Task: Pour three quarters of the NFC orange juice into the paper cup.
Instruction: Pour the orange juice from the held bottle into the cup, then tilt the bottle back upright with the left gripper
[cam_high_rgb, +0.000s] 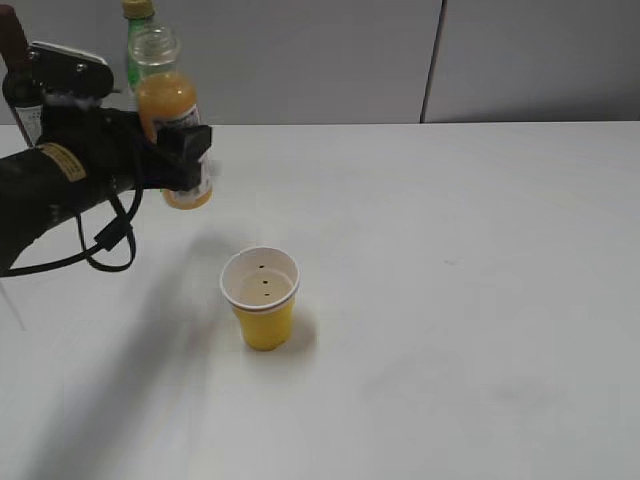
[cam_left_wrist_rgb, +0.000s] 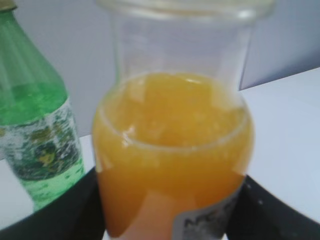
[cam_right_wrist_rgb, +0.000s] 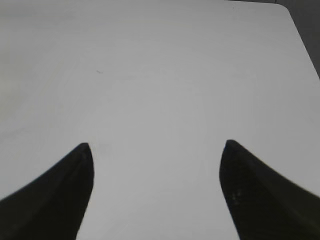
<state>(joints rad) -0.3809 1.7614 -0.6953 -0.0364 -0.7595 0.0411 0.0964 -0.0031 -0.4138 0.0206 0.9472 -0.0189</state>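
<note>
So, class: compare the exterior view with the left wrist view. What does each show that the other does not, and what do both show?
Only the exterior view shows the paper cup, standing upright and empty on the table, and the left gripper holding the juice bottle clear of the table. Only the left wrist view shows the lettering on the bottle's label. Both show the NFC orange juice, upright, and the green bottle behind it.

The NFC orange juice (cam_left_wrist_rgb: 172, 160) bottle's base is cut off; its label blurs.
</note>
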